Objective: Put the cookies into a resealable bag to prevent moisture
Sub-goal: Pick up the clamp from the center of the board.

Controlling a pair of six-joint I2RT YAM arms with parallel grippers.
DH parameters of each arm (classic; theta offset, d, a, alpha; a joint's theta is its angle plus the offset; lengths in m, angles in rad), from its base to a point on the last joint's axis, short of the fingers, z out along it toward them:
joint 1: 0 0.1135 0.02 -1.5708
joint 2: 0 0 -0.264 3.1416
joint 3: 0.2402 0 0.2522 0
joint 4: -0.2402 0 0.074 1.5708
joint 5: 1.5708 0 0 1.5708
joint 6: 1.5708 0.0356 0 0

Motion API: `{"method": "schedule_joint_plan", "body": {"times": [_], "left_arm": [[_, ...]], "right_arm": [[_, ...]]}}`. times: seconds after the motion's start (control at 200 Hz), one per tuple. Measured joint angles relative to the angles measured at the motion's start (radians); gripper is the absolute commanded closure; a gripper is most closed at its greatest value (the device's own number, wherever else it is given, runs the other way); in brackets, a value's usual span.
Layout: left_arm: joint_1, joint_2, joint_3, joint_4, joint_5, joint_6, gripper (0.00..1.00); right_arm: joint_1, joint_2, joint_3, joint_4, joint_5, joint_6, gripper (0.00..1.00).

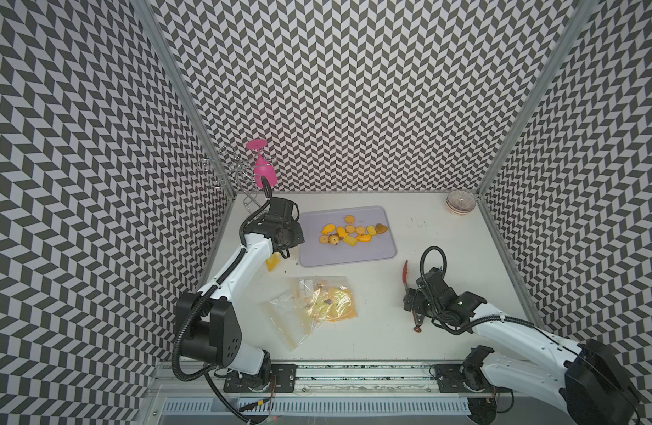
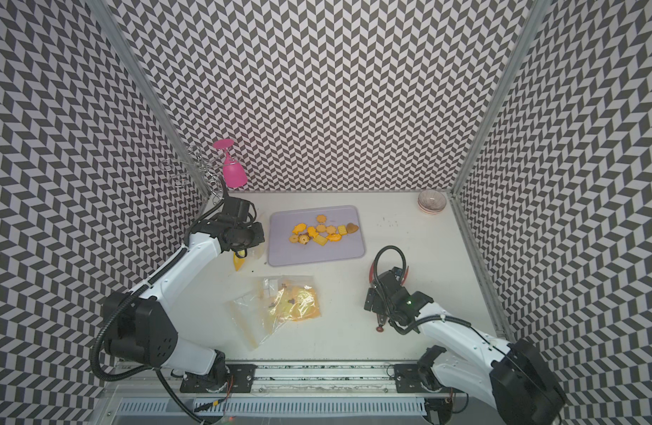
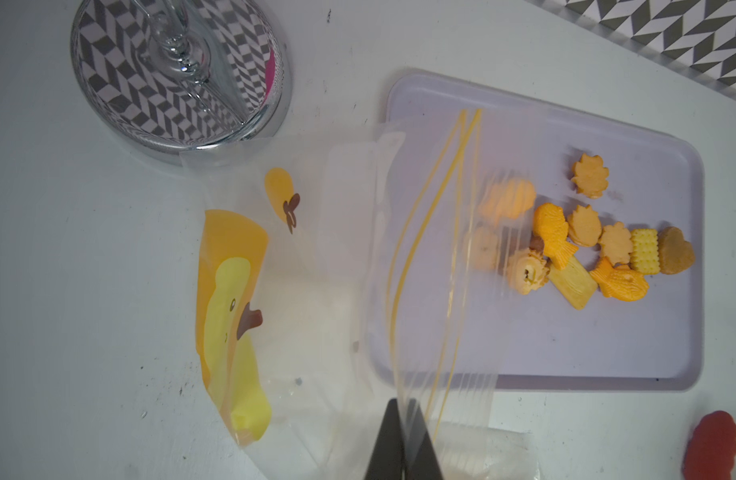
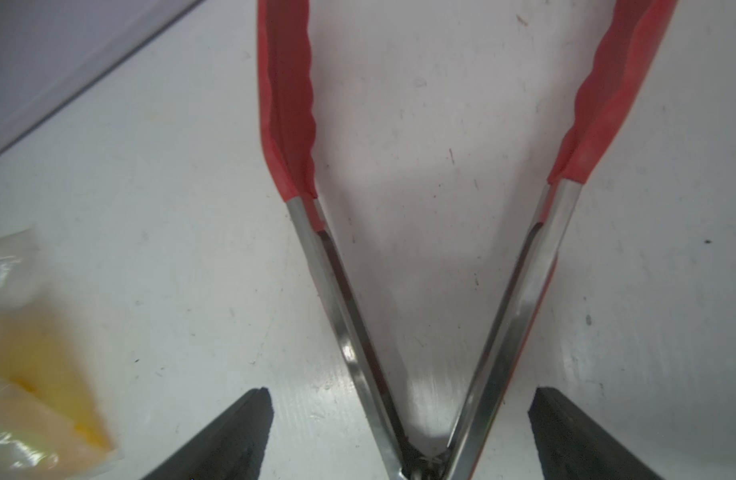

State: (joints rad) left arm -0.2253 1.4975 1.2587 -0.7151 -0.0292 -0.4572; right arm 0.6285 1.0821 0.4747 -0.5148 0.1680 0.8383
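Tray (image 1: 354, 257) of cookies (image 1: 352, 233); bag (image 3: 233, 291) in left tool (image 3: 403, 436).
The cookies lie clustered near the tray's middle. The left tool is pinched tight on the zip edge of the clear, duck-printed bag, which hangs just beside the tray and overlaps its edge in the left wrist view. The right tool (image 4: 399, 395) has its jaws spread wide and straddles the hinge end of red-tipped tongs (image 4: 337, 311) lying on the counter (image 1: 390, 331), touching neither arm. Loose bags (image 1: 317, 305) lie on the counter, nearer the robot than the tray.
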Motion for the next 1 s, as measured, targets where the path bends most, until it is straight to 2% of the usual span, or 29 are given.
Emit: {"method": "schedule_joint_plan", "body": {"times": [0.29, 0.866, 1.001], "left_arm": [[0.002, -0.011, -0.044, 0.057, 0.071, 0.04, 1.0], [0.015, -0.034, -0.053, 0.084, 0.086, 0.049, 1.0], [0.023, -0.034, -0.053, 0.086, 0.092, 0.049, 1.0]], "right_arm": [[0.021, 0.077, -0.003, 0.025, 0.061, 0.016, 0.01], [0.085, 0.227, 0.047, 0.077, 0.191, 0.014, 0.06], [0.097, 0.237, 0.049, 0.078, 0.206, 0.018, 0.13]]}}
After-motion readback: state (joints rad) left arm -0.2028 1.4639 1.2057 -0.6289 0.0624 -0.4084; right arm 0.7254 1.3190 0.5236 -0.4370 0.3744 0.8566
